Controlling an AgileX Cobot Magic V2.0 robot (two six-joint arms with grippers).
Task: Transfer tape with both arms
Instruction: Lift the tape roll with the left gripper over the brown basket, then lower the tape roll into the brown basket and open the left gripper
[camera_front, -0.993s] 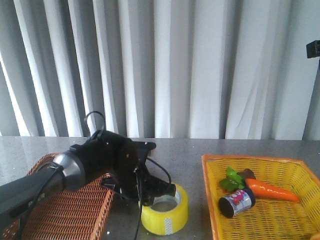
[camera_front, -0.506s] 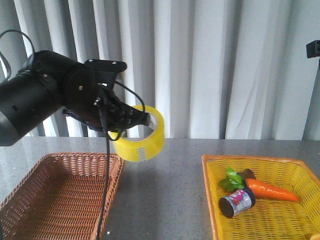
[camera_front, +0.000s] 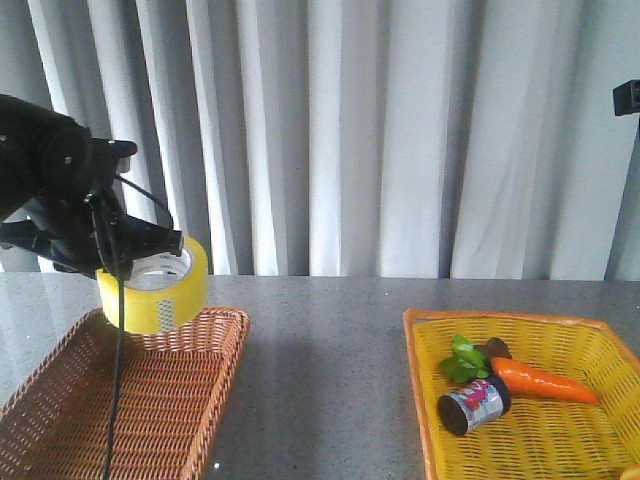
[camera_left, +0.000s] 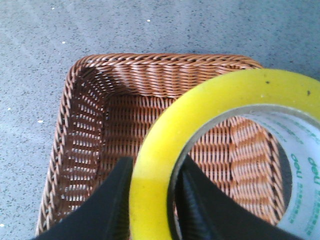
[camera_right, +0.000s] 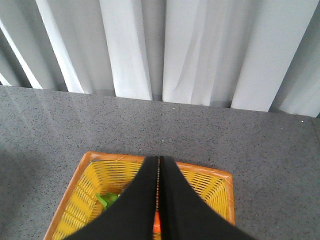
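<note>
The tape is a yellow roll with a white printed core. My left gripper is shut on its wall and holds it in the air over the far part of the brown wicker basket. In the left wrist view the tape is pinched between my two black fingers, one outside and one inside the ring, with the brown basket below. My right gripper is shut and empty, above the yellow basket. Only a bit of it shows in the front view.
The yellow basket at the right holds a toy carrot, green leaves and a small printed can. Bare grey tabletop lies between the baskets. White curtains hang behind.
My left arm lifted the tape from the table beside the brown basket, then carried it left; it now hangs over that basket.
</note>
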